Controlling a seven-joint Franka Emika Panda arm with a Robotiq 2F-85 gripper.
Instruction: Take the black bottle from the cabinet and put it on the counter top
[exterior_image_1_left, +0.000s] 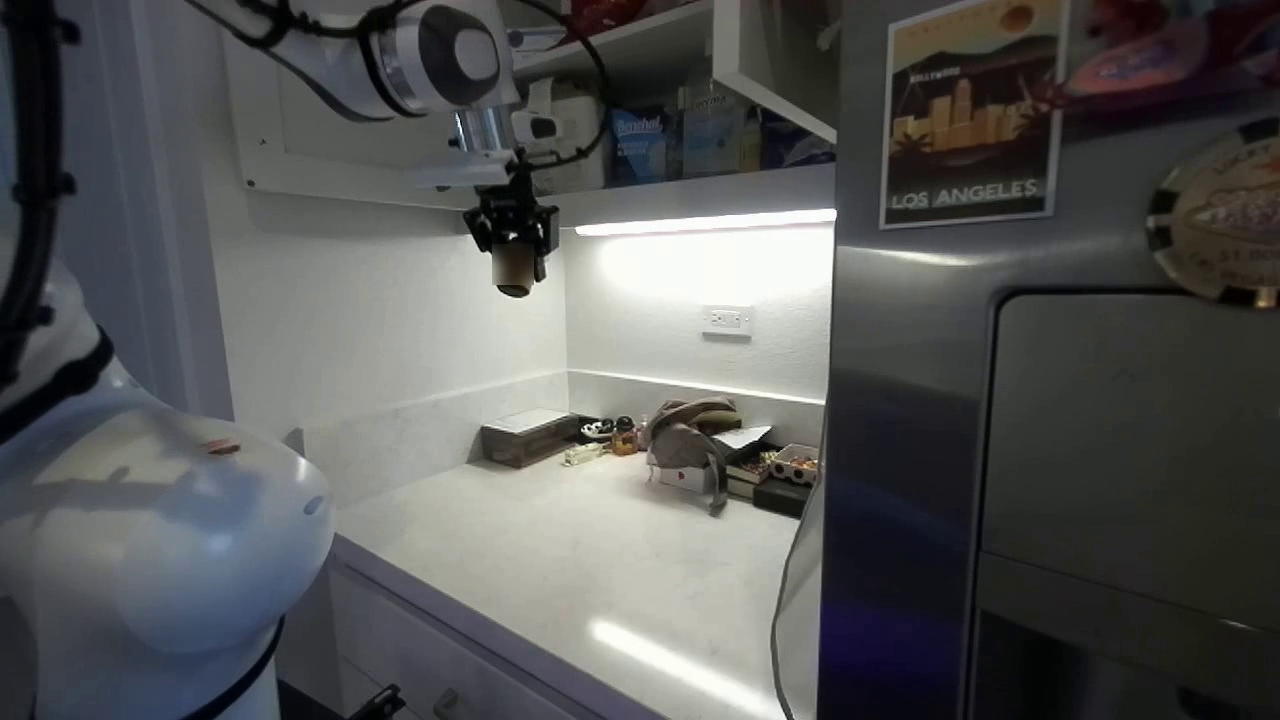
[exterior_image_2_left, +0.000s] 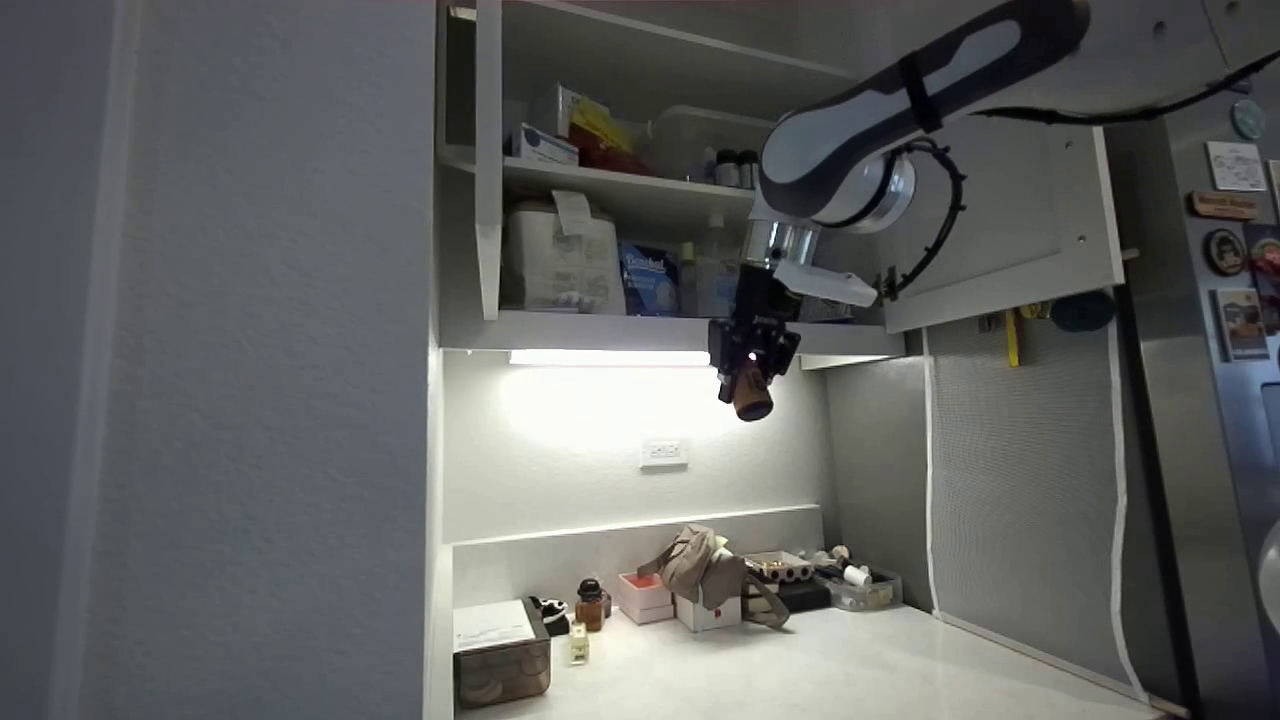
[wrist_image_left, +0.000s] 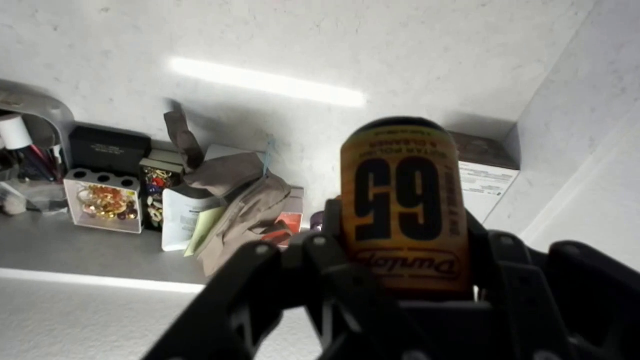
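While the end effector (wrist_image_left: 404, 222) is clamped on the black bottle (exterior_image_2_left: 752, 396), well above the worktop (exterior_image_1_left: 560, 550), I'd watch the angle: it looks a bit tilted, so lowering it like that could land an edge first and topple it on release.

Glows brightly behind the tool (exterior_image_2_left: 752, 378) from a light strip (exterior_image_2_left: 610, 357), brightening the back wall (exterior_image_2_left: 560, 460). Has an outlet (exterior_image_2_left: 664, 453) lower than the tool on that wall, and a metallic fridge (exterior_image_1_left: 920, 400) right of the tool in both exterior views.
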